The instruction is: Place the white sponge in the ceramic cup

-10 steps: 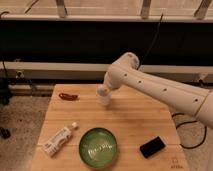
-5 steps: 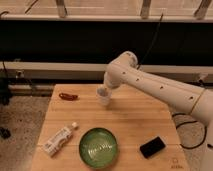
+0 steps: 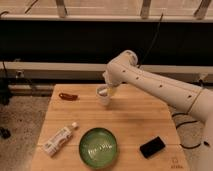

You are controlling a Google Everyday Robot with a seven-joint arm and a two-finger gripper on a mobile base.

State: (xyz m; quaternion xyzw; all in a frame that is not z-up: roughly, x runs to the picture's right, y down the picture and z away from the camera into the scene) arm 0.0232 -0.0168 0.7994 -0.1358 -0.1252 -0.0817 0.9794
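A white ceramic cup [image 3: 103,95] stands upright on the wooden table [image 3: 130,125], at the middle of its far side. My white arm reaches in from the right. Its gripper [image 3: 111,88] sits right at the cup's rim on the right side, mostly hidden behind the wrist. The white sponge shows inside the cup.
A small red object [image 3: 67,96] lies at the far left of the table. A white bottle [image 3: 60,139] lies at the near left. A green bowl [image 3: 98,147] sits at the near middle. A black object [image 3: 152,146] lies at the near right. A dark wall and rails run behind.
The arm's elbow has shifted slightly upward. The gripper stays at the cup, and the cup and other objects have not moved.
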